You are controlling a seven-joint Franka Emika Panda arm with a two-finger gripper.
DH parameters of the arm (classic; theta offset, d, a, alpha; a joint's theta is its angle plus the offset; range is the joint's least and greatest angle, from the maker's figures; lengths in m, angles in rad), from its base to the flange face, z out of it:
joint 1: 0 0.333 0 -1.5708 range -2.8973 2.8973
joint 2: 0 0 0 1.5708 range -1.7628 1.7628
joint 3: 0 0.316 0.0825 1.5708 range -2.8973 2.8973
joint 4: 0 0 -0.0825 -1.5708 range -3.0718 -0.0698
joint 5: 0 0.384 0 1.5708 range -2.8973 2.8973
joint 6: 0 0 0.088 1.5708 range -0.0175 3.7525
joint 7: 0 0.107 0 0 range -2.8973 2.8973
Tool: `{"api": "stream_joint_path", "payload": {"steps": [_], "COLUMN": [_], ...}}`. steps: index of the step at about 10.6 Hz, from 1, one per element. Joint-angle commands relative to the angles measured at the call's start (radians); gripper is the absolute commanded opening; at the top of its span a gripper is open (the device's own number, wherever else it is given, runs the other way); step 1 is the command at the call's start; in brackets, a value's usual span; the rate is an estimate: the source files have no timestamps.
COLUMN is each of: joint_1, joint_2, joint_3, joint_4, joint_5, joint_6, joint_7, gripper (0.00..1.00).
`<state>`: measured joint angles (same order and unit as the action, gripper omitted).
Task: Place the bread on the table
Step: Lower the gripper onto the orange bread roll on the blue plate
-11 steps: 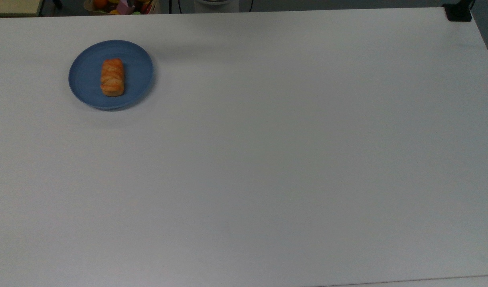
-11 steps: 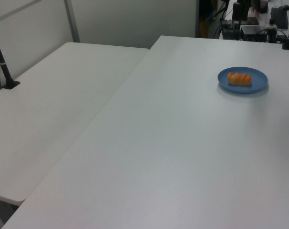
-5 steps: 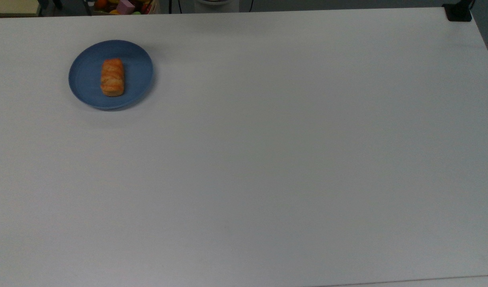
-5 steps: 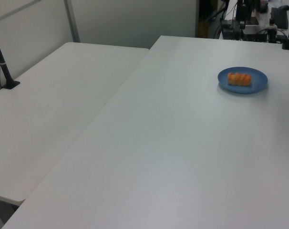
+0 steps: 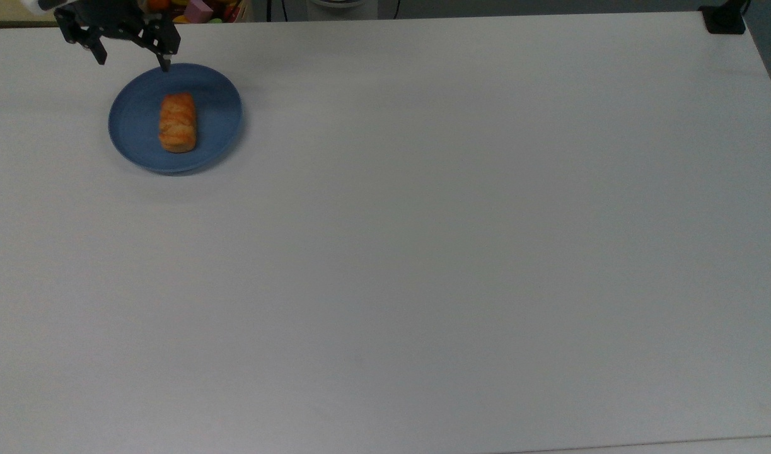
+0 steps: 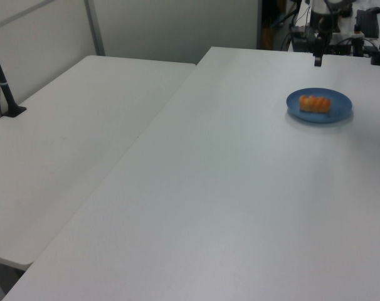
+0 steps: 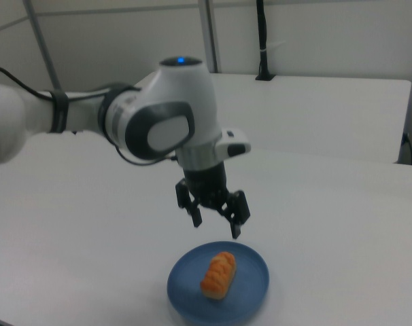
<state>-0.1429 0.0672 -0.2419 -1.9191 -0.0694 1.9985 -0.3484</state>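
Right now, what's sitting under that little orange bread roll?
The bread lies on a round blue plate, which rests on the white table. The bread covers the plate's middle.

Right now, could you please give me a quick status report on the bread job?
End effector open, above the plate's edge, holding nothing. Bread lying on the plate, not yet on the table. Nothing in the way.

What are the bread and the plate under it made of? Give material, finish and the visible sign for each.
Bread: looks like baked flaky pastry, golden-orange and slightly glossy, with a ridged braided top; it could be a replica.
Blue plate: probably plastic or glazed ceramic, uniform matte blue with a smooth raised rim; the look leaves it open.
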Motion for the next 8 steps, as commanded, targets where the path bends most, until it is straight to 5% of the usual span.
{"api": "stream_joint_path", "payload": {"steps": [1, 5, 8], "joint_1": [0.014, 0.019, 0.019], "joint_2": [-0.003, 0.085, 0.128], "joint_3": [0.000, 0.001, 0.006], "joint_4": [-0.144, -0.213, -0.215], "joint_5": [-0.015, -0.015, -0.015], "joint_6": [0.159, 0.327, 0.355], "joint_7": [-0.037, -0.037, -0.035], "gripper": [1.00, 1.00, 0.89]}}
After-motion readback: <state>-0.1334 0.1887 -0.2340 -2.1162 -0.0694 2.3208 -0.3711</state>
